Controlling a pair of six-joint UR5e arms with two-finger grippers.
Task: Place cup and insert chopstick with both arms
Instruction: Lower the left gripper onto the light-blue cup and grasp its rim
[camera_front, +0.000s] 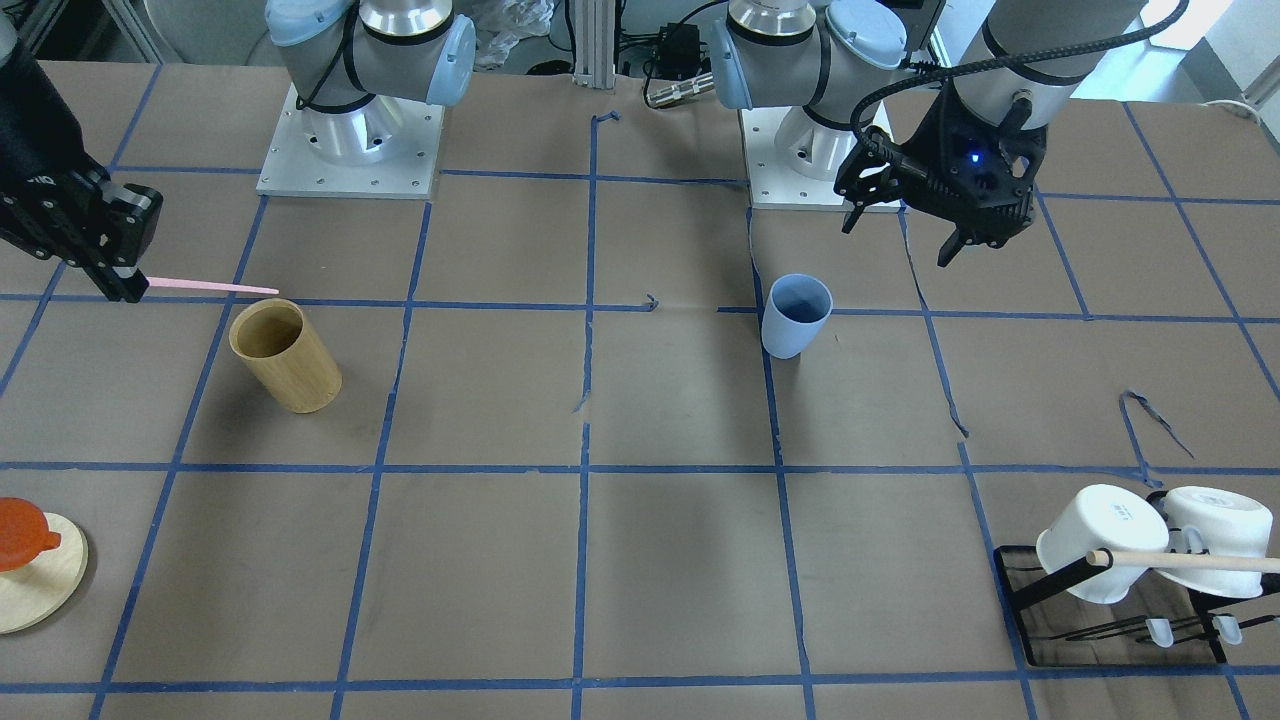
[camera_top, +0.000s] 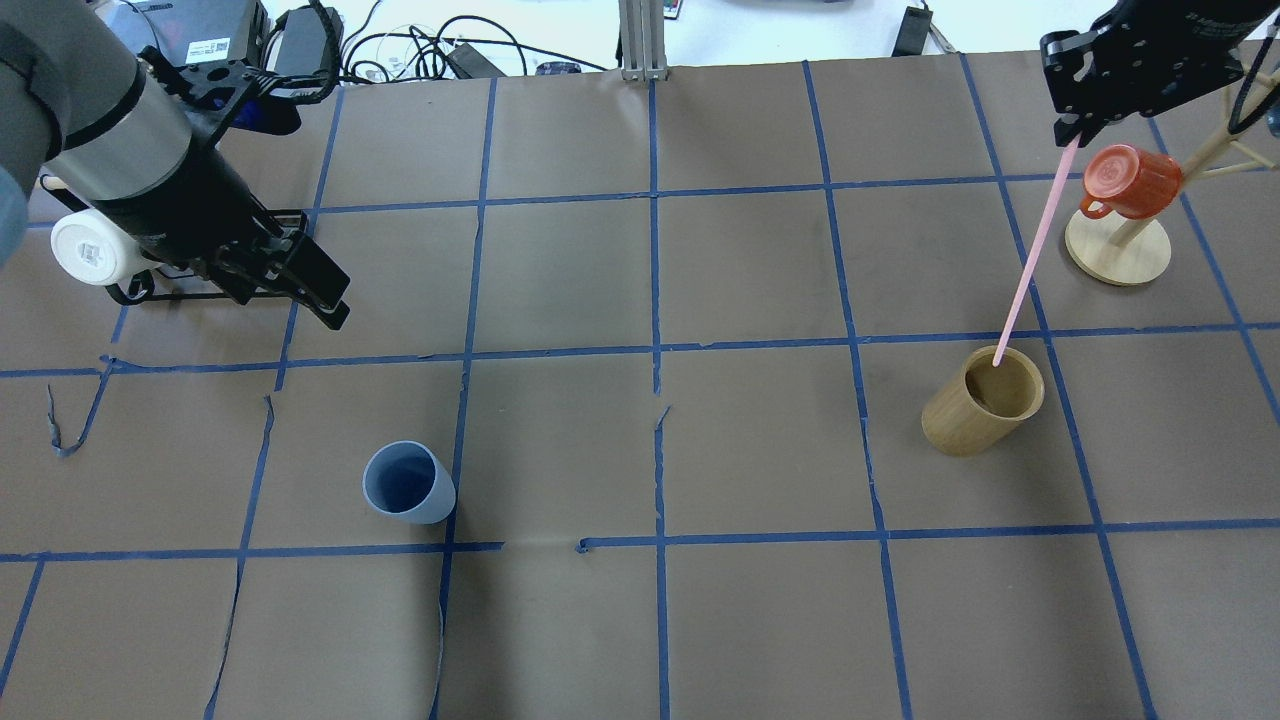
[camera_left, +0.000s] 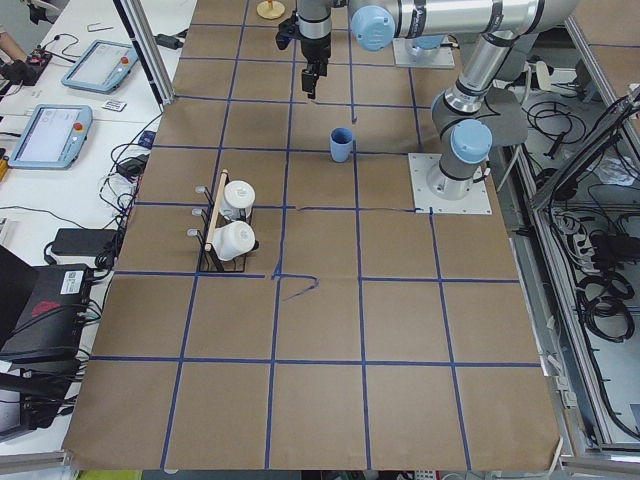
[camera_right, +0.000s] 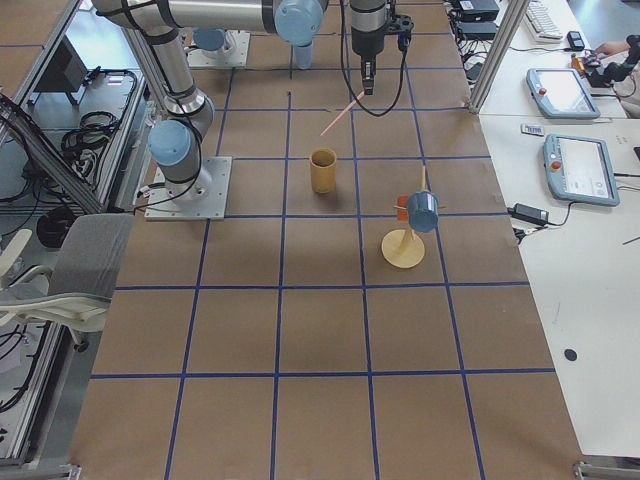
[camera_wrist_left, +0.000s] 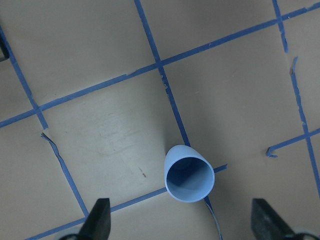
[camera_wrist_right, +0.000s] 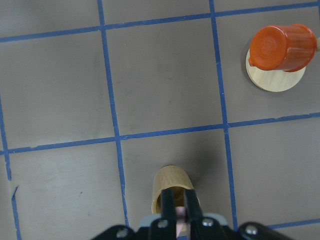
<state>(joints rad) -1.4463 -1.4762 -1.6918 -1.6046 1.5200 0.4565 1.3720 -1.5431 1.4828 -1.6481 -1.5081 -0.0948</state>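
The light blue cup (camera_front: 795, 315) stands upright on the brown table, also in the overhead view (camera_top: 407, 483) and the left wrist view (camera_wrist_left: 189, 173). My left gripper (camera_front: 900, 235) is open and empty, in the air behind the cup and apart from it (camera_top: 300, 285); its fingertips (camera_wrist_left: 97, 220) frame the cup from above. My right gripper (camera_front: 130, 285) is shut on one end of the pale pink chopstick (camera_front: 210, 287). The chopstick (camera_top: 1030, 255) slants down, its free tip just above the rim of the tan bamboo cylinder (camera_top: 983, 400).
A black rack with white mugs (camera_front: 1100, 560) and a wooden rod stands on my left side (camera_top: 90, 250). An orange mug (camera_top: 1130, 180) hangs on a wooden stand far right, also in the right wrist view (camera_wrist_right: 282, 47). Blue tape lines grid the table.
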